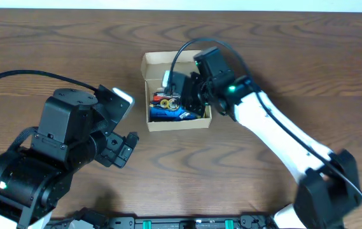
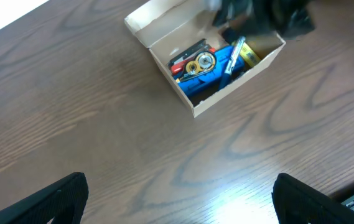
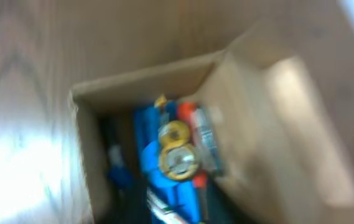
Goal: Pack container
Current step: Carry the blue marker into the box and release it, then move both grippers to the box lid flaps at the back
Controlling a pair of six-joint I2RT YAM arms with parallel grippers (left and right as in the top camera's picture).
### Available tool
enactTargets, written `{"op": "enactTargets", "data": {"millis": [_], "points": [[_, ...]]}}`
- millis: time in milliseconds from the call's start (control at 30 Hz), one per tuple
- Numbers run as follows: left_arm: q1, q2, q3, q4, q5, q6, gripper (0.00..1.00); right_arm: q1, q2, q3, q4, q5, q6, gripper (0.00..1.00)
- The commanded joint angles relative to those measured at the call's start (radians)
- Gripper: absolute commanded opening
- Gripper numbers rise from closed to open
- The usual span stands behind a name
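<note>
The container [image 1: 177, 124] is a small tan cardboard box at the table's middle, its flap lid [image 1: 161, 63] open toward the far side. Inside lie blue items [image 1: 165, 113], a red piece and gold round discs [image 2: 203, 61]. My right gripper [image 1: 190, 95] hangs over the box's right half; its fingers are hidden, and it shows as a dark blur in the left wrist view [image 2: 264, 15]. The blurred right wrist view looks down into the box [image 3: 93, 155] at the discs [image 3: 177, 155]. My left gripper [image 2: 180, 199] is wide open and empty, left of the box, above bare table.
The brown wood table [image 1: 295, 38] extends around the box. My left arm's bulky base [image 1: 47, 165] fills the near left. A black rail [image 1: 187, 222] runs along the front edge. A cable [image 1: 181, 54] arcs over the lid.
</note>
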Motion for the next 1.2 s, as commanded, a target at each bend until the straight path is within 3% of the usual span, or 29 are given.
{"op": "enactTargets", "data": {"millis": [0,167,467,800,1033,1167], "points": [[0.004,0.000,0.000,-0.004,0.007,0.011,0.95,-0.018,-0.118,0.040,0.040,0.153,0.269,0.01],[0.005,0.000,0.000,-0.004,0.007,0.011,0.95,-0.105,-0.148,0.039,0.039,0.313,0.449,0.02],[0.004,0.000,0.000,-0.003,0.010,0.011,0.95,-0.248,-0.019,0.034,-0.024,0.225,0.642,0.02],[0.004,0.000,0.000,0.008,0.016,0.011,0.95,-0.291,0.183,0.034,0.026,0.195,0.715,0.02],[0.004,0.000,0.000,0.041,0.013,0.011,0.95,-0.291,0.253,0.034,0.102,0.190,0.849,0.02],[0.010,0.013,0.000,0.058,-0.084,0.010,0.95,-0.291,0.253,0.034,0.145,0.152,0.849,0.01]]}}
